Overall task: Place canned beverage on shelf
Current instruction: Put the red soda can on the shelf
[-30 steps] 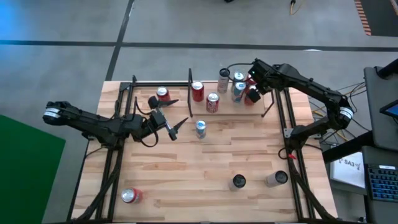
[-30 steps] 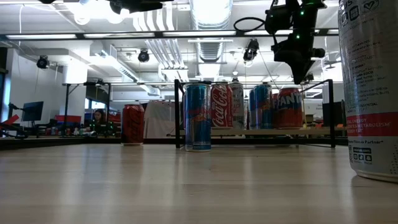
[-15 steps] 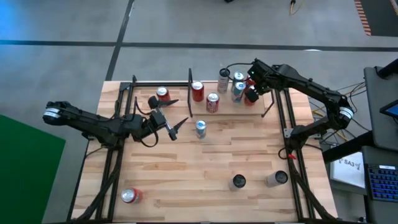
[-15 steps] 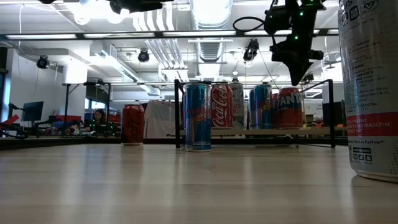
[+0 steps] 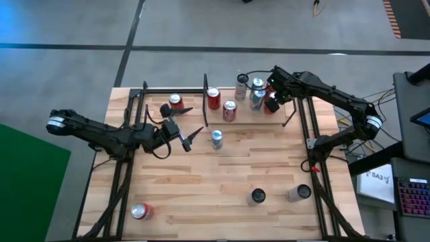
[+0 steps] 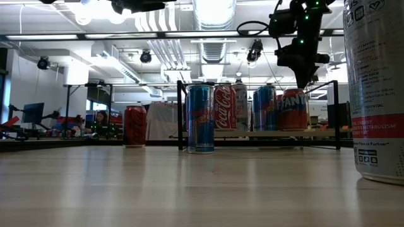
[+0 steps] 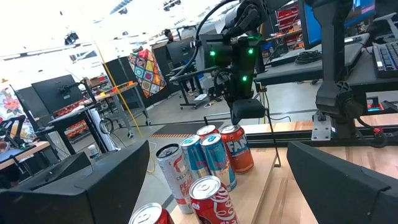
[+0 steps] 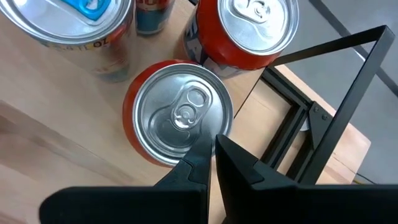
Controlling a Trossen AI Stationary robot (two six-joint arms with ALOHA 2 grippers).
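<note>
High view | right gripper (image 5: 272,94) closed, empty, above shelf (image 5: 295,111) edge; left gripper (image 5: 190,124) wide, empty

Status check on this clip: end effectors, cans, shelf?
Right end effector shut, empty, above orange can on shelf. Left end effector open, idle beside blue can on table. Nothing obstructing.

1. Red can (image 6: 224,107), centre of the low view: "Coca-Cola" script, legible.
2. Orange can (image 6: 293,109), right of it: "FANTA", legible.
3. Large can (image 6: 376,88), right edge: small print, "Partner" partly legible.
4. Box (image 5: 379,181), lower right of the high view: "SA3", partly legible.
</note>
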